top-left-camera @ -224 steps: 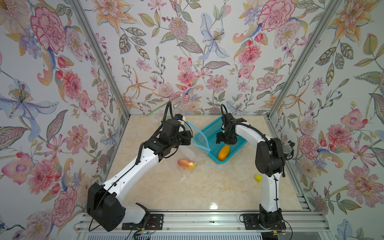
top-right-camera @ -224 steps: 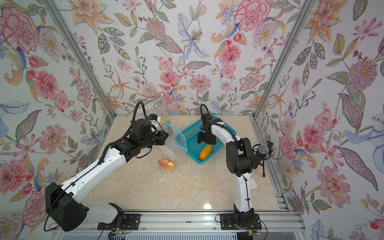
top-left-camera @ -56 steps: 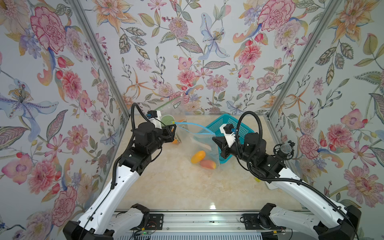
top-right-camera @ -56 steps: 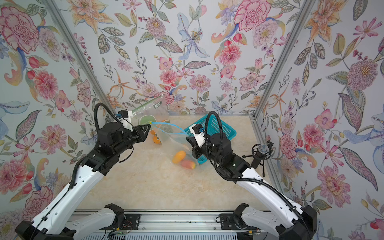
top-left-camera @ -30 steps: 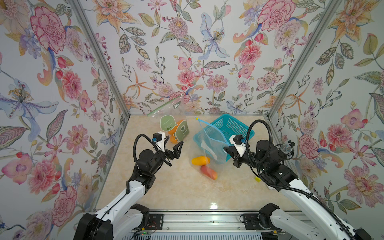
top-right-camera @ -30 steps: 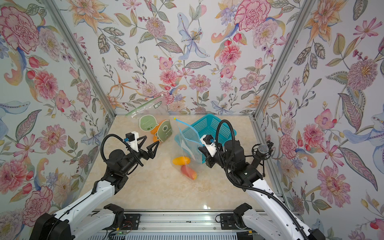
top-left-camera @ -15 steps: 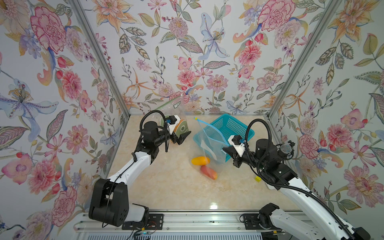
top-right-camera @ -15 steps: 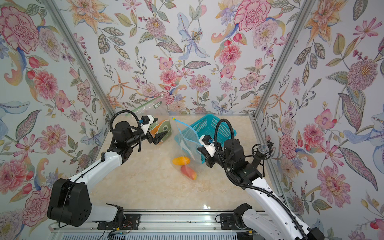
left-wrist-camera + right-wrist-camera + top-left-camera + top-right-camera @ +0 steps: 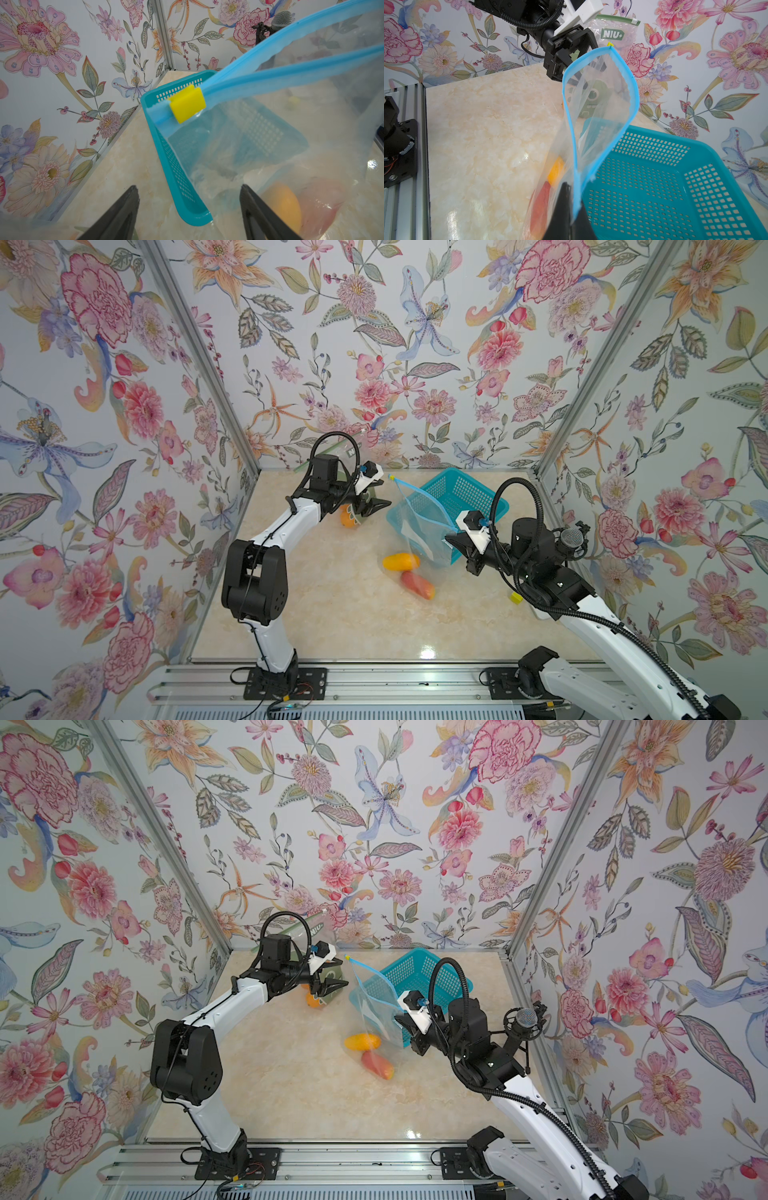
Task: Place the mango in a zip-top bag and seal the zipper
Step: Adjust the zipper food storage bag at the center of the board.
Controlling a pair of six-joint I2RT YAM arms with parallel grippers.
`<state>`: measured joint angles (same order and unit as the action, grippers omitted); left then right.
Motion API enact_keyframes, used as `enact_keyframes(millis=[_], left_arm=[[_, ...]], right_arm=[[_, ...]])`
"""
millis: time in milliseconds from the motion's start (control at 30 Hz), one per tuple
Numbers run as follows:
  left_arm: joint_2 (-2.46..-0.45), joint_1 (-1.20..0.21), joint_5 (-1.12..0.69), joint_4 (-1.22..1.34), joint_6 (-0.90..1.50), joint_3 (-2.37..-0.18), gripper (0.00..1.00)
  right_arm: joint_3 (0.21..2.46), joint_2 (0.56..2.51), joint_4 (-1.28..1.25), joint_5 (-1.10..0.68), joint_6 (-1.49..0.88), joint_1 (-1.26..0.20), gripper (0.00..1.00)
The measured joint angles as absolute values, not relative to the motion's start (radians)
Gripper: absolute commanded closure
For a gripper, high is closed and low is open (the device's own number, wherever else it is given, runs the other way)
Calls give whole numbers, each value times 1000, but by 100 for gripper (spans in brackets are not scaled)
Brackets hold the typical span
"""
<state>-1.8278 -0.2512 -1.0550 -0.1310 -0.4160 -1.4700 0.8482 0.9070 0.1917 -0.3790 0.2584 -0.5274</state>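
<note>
- Since half a second ago, the left gripper (image 9: 376,506) is swinging away from the orange-and-green packet (image 9: 347,520) toward the near end of the zip-top bag (image 9: 415,526), and its jaws are narrowing a little. The bag, the fruit and the right arm are keeping their places.
- Its pincer is standing fairly wide with nothing between the black fingers (image 9: 122,209). It is pointing at the bag without touching it.
- The yellow slider (image 9: 391,476) is sitting at the raised end of the blue zipper (image 9: 633,99), just beside the left gripper's tips.
- The zipper is gaping: in the right wrist view its two strips are bowing apart into an open loop.
- The right gripper (image 9: 453,540) is pinching tight on the opposite end of the zipper strip and holding that corner up off the table (image 9: 332,614).
- The yellow mango (image 9: 401,561) is lying inside the bag at its bottom, low on the table.
- The red mango (image 9: 417,585) is lying right against it, also behind the clear film, nearer the front rail.
- The bag is hanging in front of the near corner of the teal basket (image 9: 469,493), overlapping it in both top views. Whether they are touching I cannot tell.
- A second bag (image 9: 612,33) with a green label is leaning at the back wall behind the left arm.
</note>
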Motion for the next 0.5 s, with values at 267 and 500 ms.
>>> enact_keyframes(millis=[267, 500], left_arm=[[-1864, -252, -1154, -300, -529, -1633, 53], [-1876, -260, -1175, -413, -615, -1670, 78]], right_arm=[[855, 912, 191, -378, 258, -527, 100], [855, 912, 191, -356, 258, -527, 100]])
